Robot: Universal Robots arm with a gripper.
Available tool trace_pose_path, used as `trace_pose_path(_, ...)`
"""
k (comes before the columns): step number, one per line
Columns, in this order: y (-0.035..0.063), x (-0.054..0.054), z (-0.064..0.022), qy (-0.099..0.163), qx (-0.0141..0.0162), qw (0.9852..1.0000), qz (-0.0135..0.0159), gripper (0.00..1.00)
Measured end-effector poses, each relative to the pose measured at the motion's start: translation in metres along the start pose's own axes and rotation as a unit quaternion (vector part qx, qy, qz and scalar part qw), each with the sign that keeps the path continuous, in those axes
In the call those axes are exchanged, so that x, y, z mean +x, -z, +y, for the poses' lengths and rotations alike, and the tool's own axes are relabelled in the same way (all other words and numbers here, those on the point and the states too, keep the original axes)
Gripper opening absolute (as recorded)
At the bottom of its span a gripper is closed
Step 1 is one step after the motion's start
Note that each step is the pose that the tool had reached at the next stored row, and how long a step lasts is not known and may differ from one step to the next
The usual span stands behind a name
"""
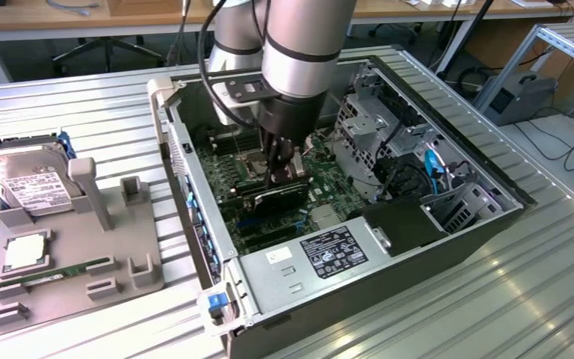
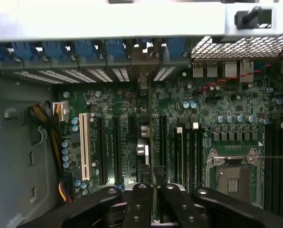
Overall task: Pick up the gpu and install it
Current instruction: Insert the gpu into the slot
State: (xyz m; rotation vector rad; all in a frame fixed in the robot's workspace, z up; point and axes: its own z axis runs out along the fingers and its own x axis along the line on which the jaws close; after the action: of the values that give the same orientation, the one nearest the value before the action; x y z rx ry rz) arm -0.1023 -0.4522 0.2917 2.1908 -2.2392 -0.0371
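Inside the open PC case [image 1: 486, 224], the claw [image 1: 279, 173] is closing on the upright gpu [image 1: 272, 196] above the motherboard [image 2: 212, 109], at the centre of the exterior view.

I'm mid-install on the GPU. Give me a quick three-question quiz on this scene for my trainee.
1. True or false: the gripper is closed on the gpu.
2. Where is the gpu? A) in a person's hand; B) inside the open computer case, over the motherboard; C) on the desk in the background.
3. What silver, white-labelled part stands in the grey holder at the exterior view's left?

Key: 1 false; 2 B; 3 the hard drive.
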Motion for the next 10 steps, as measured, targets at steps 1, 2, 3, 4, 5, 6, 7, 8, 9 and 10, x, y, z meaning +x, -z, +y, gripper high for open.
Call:
trace_pose_path(1,0.0000,0.000,-0.0035,0.001,-0.0022,1.0000,0.0000,0.15)
trace_pose_path(2,0.0000,0.000,-0.0071,0.002,-0.0044,1.0000,0.0002,0.11)
trace_pose_path(3,-0.0001,0.000,-0.0110,0.003,-0.0064,1.0000,0.0002,0.11)
trace_pose_path(4,-0.0001,0.000,-0.0143,0.004,-0.0084,1.0000,0.0002,0.11)
trace_pose_path(5,-0.0001,0.000,-0.0156,0.005,-0.0091,0.9999,0.0002,0.11)
trace_pose_path(6,-0.0001,0.000,-0.0160,0.005,-0.0094,0.9999,0.0003,0.11)
trace_pose_path(7,0.0000,0.000,-0.0161,0.005,-0.0094,0.9999,0.0003,0.11)
trace_pose_path(8,0.0000,0.000,-0.0161,0.005,-0.0095,0.9999,0.0004,0.11)
trace_pose_path(9,0.0000,0.000,-0.0161,0.005,-0.0095,0.9999,0.0004,0.11)
trace_pose_path(10,0.0000,0.000,-0.0161,0.005,-0.0095,0.9999,0.0004,0.11)
